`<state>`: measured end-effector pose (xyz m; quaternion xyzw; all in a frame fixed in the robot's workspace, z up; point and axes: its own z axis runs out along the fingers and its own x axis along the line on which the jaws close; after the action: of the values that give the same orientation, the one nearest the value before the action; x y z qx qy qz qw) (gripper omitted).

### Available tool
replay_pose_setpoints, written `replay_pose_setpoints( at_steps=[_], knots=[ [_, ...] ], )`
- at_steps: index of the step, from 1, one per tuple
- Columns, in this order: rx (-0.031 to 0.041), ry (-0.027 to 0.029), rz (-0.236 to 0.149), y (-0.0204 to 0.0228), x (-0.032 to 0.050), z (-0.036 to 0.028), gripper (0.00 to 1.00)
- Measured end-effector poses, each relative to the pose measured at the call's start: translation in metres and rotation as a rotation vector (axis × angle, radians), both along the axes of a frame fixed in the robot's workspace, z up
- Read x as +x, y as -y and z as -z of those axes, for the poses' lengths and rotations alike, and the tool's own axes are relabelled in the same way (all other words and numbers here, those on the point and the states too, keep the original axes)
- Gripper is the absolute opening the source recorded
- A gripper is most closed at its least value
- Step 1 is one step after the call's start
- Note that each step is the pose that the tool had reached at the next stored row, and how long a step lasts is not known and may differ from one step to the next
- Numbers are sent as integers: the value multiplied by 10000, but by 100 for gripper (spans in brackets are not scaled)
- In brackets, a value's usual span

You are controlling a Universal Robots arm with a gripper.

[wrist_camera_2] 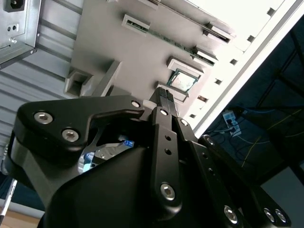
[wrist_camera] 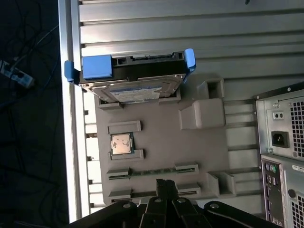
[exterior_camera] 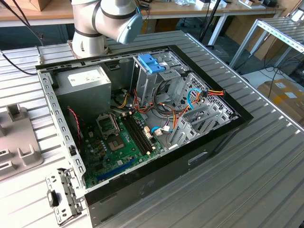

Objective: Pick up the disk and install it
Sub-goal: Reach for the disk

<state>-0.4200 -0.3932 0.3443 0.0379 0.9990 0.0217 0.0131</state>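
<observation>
The disk (wrist_camera: pixel 133 78) stands on its long edge in a slot at 1 end of the grey fixture tray (wrist_camera: pixel 209 142). In the first wrist view its labelled face is turned toward the tray's middle, and blue side rails (wrist_camera: pixel 69 71) cap both short ends. It isn't in the computer yet, i.e. the pick hasn't been made. On the same tray lie a CPU chip (wrist_camera: pixel 121 143) in its own nest and, farther from the disk, a memory stick (wrist_camera: pixel 152 172) in a long slot. The gripper (wrist_camera: pixel 165 183) hangs over the tray's middle, near the CPU chip and well apart from the disk. In both wrist views its 2 fingers look pressed together w/ nothing between them. Beside the tray is the computer case (wrist_camera: pixel 282 142). The exterior view shows the case lying open on the slatted table (exterior_camera: pixel 266 166), w/ the arm (exterior_camera: pixel 104 21) behind it and a drive cage (exterior_camera: pixel 156 80) carrying a light-blue bracket (exterior_camera: pixel 151 63). The step in hand looks like the approach for the pick. To do it well, the fingers probably need to spread wider than the disk's thickness before dropping, w/ the jaws squared to its flat faces. They should close on the metal body near mid-edge, not on the plastic rails, which likely flex. A lift straight along the slot should keep the lower edge from binding, and a crooked grasp could twist the disk against the slot walls.
</observation>
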Motion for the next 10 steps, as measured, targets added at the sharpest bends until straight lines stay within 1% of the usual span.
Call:
replay_pose_setpoints(
  at_steps=[3,5,7,10],
  knots=[
    [1,1,1,-55,-24,11,11],
    [0,1,0,-81,-37,14,11],
    [0,0,-1,-127,-70,22,11],
    [-1,-1,0,-160,-104,27,11]
  ],
)
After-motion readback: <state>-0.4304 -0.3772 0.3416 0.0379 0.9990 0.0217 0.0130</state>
